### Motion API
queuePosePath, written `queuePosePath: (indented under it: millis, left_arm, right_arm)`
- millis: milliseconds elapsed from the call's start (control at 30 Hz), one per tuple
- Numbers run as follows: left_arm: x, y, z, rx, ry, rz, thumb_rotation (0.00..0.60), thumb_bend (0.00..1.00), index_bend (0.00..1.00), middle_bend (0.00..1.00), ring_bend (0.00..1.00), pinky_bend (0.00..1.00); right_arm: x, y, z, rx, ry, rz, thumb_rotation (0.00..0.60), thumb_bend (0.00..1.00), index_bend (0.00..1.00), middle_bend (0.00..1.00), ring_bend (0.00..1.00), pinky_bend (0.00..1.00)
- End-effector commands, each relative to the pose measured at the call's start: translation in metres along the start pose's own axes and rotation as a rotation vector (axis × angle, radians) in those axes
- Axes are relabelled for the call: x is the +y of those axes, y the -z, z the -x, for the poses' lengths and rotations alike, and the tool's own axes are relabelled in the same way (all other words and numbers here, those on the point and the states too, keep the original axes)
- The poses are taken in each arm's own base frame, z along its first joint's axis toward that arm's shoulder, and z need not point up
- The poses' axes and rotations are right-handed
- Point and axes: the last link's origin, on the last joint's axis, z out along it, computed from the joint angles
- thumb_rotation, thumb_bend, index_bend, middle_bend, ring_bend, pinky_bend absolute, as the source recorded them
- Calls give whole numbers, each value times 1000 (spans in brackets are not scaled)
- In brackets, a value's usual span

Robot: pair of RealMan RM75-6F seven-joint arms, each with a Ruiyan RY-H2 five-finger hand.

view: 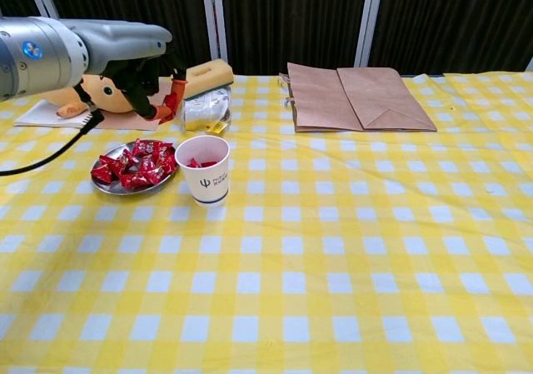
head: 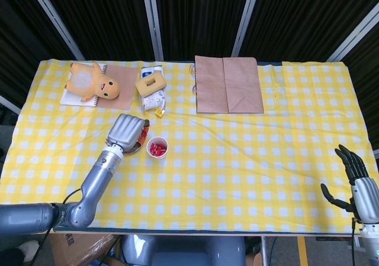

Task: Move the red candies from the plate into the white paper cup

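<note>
Yellow-checked cloth-covered desk (view: 350, 257) before black curtains; round metal plate (view: 107, 189) and white paper cup (view: 205, 168) hold red wrapped candies (view: 137, 162). Left hand (view: 154, 87) pinches a red candy (view: 173, 99); right hand (head: 355, 177) is empty, fingers spread.

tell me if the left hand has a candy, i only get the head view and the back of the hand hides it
Observer: Yes. In the chest view the left hand pinches one red candy at its fingertips.
Operator: is it touching the plate
Observer: No. The chest view shows the hand raised well above the plate, with open air under it.
Operator: much left on the plate
Observer: A pile of red candies covers most of the plate, which your view mostly hides under the hand.
</note>
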Motion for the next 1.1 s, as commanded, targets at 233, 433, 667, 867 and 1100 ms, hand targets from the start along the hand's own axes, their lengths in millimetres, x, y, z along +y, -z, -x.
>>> queuePosePath:
  millis: [233, 433, 667, 867, 1100]
  left_arm:
    - [27, -7, 12, -25, -25, 31, 600, 444, 525, 974, 1000, 1000]
    - [35, -10, 19, -40, -30, 33, 600, 412, 515, 973, 1000, 1000]
    - [40, -11, 26, -71, -40, 30, 600, 279, 474, 962, 1000, 1000]
    - [40, -11, 24, -62, -23, 27, 600, 244, 430, 957, 1000, 1000]
    - [14, -9, 11, -23, -10, -36, 600, 220, 377, 949, 1000, 1000]
  right_arm:
    - [0, 0, -1, 0, -5, 0, 600, 424, 0, 0, 0, 0]
    - [0, 0, -1, -1, -7, -1, 600, 423, 0, 0, 0, 0]
    - [0, 0, -1, 0, -9, -2, 600, 424, 0, 0, 0, 0]
    - [0, 0, -1, -1, -8, -1, 600, 424, 0, 0, 0, 0]
    - [0, 0, -1, 1, -10, 0, 600, 423, 0, 0, 0, 0]
